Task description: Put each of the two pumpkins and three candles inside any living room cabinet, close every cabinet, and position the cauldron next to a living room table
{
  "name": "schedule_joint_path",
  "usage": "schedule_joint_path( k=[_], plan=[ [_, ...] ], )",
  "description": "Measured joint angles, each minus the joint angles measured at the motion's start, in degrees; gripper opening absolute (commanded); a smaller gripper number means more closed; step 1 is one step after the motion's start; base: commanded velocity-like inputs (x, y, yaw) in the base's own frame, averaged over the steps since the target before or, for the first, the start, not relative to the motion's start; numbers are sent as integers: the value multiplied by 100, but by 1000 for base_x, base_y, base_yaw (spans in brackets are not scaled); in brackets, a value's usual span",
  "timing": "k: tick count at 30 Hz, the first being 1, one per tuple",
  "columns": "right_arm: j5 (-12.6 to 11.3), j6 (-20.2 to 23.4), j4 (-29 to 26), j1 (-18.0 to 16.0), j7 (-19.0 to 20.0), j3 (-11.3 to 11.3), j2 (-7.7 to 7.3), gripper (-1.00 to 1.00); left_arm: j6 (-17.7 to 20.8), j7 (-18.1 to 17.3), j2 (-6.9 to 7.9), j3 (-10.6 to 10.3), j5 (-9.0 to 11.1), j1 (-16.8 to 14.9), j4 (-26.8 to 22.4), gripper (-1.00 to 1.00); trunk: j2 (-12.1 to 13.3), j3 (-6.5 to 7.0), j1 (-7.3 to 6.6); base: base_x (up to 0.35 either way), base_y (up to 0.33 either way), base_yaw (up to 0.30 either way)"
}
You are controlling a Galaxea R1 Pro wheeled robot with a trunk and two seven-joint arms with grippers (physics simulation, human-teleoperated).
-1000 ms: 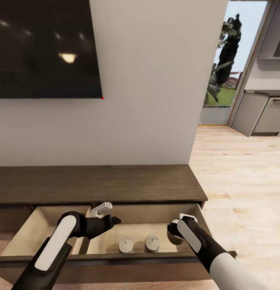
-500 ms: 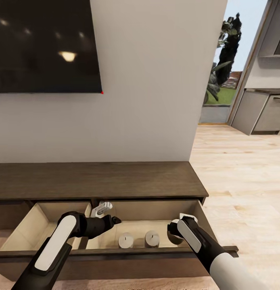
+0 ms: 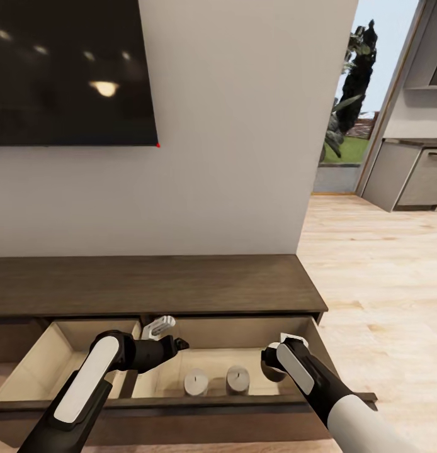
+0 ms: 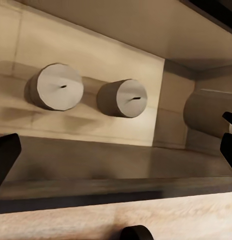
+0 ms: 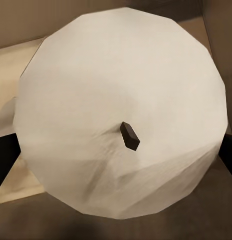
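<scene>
Candle in your right fingers, over the open cabinet drawer.

Your right gripper (image 3: pixel 273 367) hangs inside the right end of the cabinet (image 3: pixel 155 286) drawer, and the right wrist view has a pale candle (image 5: pixel 123 112) with a dark wick sitting between dark fingers (image 5: pixel 5 160) at either edge, so it reads as pinched. Two more candles (image 3: pixel 196 382) (image 3: pixel 237 379) stand upright, side by side but apart, on the drawer's beige floor, between your two arms. Your left gripper (image 3: pixel 160 326) hovers above the drawer's divider, and its fingers are spread. Above the cabinet, a dark screen (image 3: pixel 70 72) hangs on the wall.
</scene>
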Motion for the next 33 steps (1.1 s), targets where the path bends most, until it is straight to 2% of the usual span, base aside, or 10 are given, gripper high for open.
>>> schedule_joint_path(
  k=[13, 22, 27, 30, 33],
  plan=[
    [0, -1, 1, 0, -2, 0, 0, -100, 0, 3, 0, 6, 0, 0, -1, 100, 0, 0, 1, 56, 0, 0],
    [-4, 0, 10, 1, -7, 0, 0, -100, -1, -3, 0, 7, -1, 0, -18, 100, -359, -161, 198, 1, 0, 0],
    [19, -10, 189, 1, -10, -9, -1, -100, 0, 2, 0, 4, 0, 0, -15, 100, -361, -162, 199, 0, 0, 0],
    [27, -134, 393, 1, -7, -13, 1, -100, -1, -2, -1, 1, -1, 0, -18, 100, -480, -215, 264, 0, 0, 0],
    [32, -198, 457, 0, -8, -14, 1, -100, -1, -3, 0, 0, 0, 0, -18, 100, -481, -215, 264, 0, 0, 0]
  ],
)
